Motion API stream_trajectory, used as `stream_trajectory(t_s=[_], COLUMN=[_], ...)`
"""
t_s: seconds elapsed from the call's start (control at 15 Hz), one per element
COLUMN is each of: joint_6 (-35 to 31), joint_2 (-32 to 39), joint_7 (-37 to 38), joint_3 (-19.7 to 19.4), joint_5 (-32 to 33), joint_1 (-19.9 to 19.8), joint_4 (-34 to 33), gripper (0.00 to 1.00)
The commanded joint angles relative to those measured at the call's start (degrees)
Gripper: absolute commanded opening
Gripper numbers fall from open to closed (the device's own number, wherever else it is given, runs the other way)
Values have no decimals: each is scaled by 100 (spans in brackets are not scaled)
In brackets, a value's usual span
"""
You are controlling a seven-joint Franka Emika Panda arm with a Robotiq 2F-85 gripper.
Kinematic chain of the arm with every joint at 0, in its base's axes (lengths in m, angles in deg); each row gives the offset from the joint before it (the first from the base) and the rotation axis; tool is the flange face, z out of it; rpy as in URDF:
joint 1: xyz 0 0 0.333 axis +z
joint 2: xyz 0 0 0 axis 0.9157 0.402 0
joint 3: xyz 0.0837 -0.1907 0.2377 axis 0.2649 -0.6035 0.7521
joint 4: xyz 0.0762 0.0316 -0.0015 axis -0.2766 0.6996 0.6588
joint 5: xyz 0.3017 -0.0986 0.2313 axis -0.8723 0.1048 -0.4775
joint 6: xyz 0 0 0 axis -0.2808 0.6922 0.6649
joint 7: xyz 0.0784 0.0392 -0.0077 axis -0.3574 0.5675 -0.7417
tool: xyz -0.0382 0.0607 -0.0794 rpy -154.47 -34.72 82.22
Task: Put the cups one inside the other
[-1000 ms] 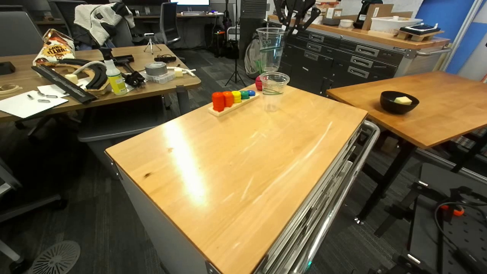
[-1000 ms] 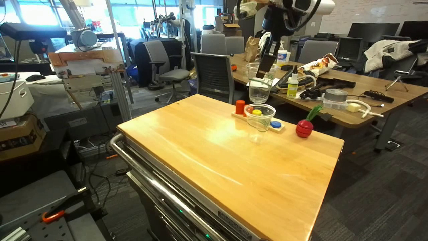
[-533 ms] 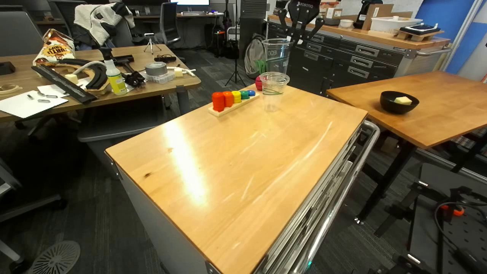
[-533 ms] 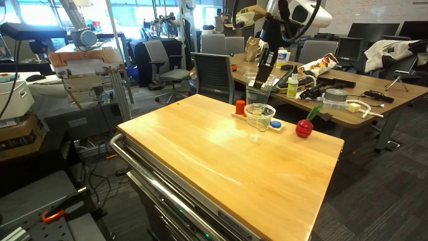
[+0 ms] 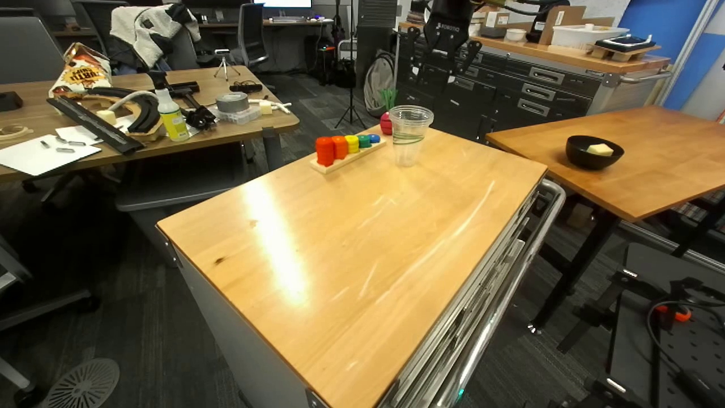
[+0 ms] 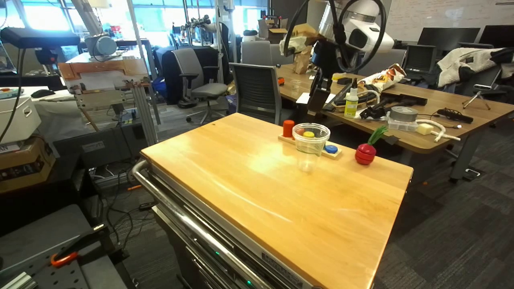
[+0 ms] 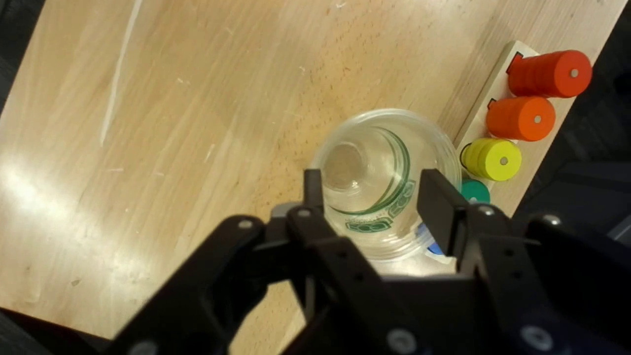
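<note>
The clear plastic cups (image 5: 409,139) stand upright, one inside the other, on the wooden cart top. In an exterior view the stacked cups (image 6: 310,150) show several rim rings close together. Seen from above in the wrist view, the round rim of the cups (image 7: 389,116) and green print on their walls lie beyond my fingertips. My gripper (image 5: 434,75) hangs above the stack, apart from its rim. The jaws of the gripper (image 7: 370,178) are spread with no object between them. How many cups are in the stack I cannot tell.
Close beside the cups lies a wooden peg toy (image 6: 331,149) with red, orange, yellow, green and blue rings. A red toy radish (image 6: 365,153) stands near the cart's edge. A metal rail (image 5: 510,294) runs along one side. A black bowl (image 5: 583,156) sits on another table.
A clear cup hung from my gripper above the standing cup. It came down, and now sits inside it. The jaws have opened and let it go, and the gripper is lower than before.
</note>
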Motion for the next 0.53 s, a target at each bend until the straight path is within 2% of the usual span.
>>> stream_trajectory(t_s=[0.0, 0.13, 0.47], joint_6=[-152, 27, 1524], joint_2=[-131, -317, -1142], joint_7=[-113, -78, -522], joint_3=[-19, -75, -114], joint_5=[-41, 188, 1268], joint_1=[64, 120, 225], joint_4=[-156, -216, -249], gripper=[85, 99, 100])
